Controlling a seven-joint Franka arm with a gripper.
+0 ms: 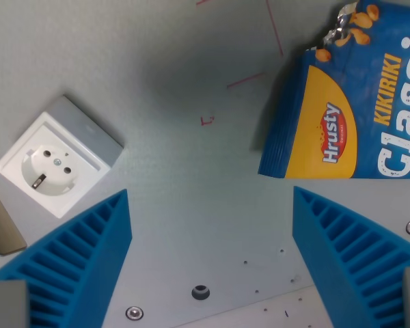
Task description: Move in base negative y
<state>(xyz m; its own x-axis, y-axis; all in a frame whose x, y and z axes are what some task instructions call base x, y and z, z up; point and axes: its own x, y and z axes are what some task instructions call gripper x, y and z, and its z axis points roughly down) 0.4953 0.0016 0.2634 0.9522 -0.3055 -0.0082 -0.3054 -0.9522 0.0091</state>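
Observation:
My gripper (212,225) is open and empty, hovering above the grey table. Its two blue ribbed fingers show at the bottom: one at the wrist view's left (82,263), one at the right (348,256). Between them lies bare table with screw holes. A white wall socket (55,160) lies on the table at the left, above the left finger. A blue and yellow Hrusty Classic snack bag (359,102) lies at the upper right, above the right finger, its torn top showing.
A beige flat object (1,225) pokes in at the left edge below the socket. Thin red lines (246,80) are marked on the grey table surface (191,89). Bolts (133,313) sit near the bottom edge.

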